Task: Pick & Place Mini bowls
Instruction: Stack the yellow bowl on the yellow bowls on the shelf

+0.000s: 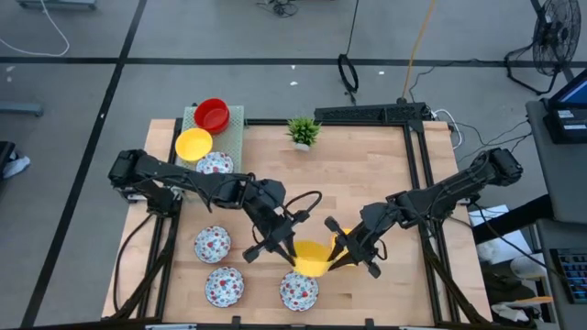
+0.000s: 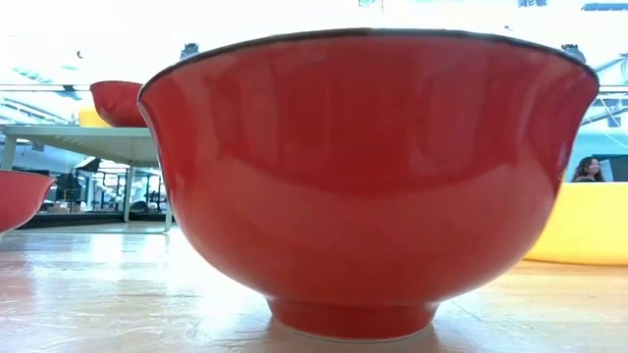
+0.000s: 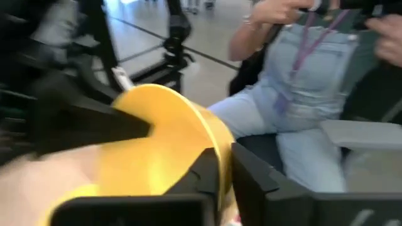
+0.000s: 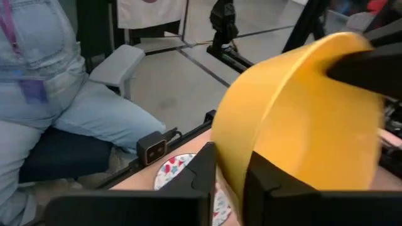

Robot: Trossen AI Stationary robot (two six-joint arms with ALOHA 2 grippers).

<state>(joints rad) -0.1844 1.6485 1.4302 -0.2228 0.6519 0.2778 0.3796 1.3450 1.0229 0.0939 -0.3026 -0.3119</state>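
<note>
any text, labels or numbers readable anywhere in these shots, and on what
None can be read.
The yellow bowl held between the left gripper and the right gripper is plain.
The red bowl in the low view is plain.
The floral bowls carry a pattern only, no lettering.
The monitor at the table's side is too small to read.

Both end effectors, left and right, clamped, nearly touching
</note>
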